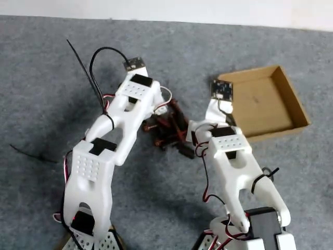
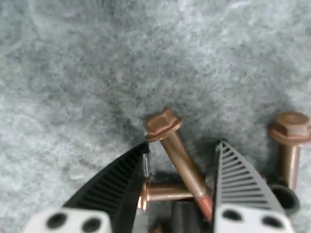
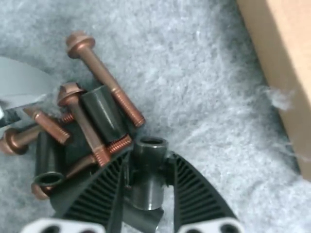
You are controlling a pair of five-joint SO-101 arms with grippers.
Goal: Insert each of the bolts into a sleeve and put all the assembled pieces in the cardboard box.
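Right gripper [image 3: 148, 158] clamps dark sleeve [image 3: 149, 182] | left gripper [image 2: 183, 144] open astride copper bolt [image 2: 187, 167] | step: pickup | next: close, align bolt

Readable text: none in any view.
Bolt head [image 2: 162, 124], just ahead of the left gripper [image 2: 183, 144] and its jaw tips: no stamp can be made out.
Sleeve [image 3: 146, 184], between the jaws of the right gripper [image 3: 148, 155]: no marking legible.
Cardboard box [image 1: 270, 112], beyond the right jaws: faint marks on its floor, unreadable.
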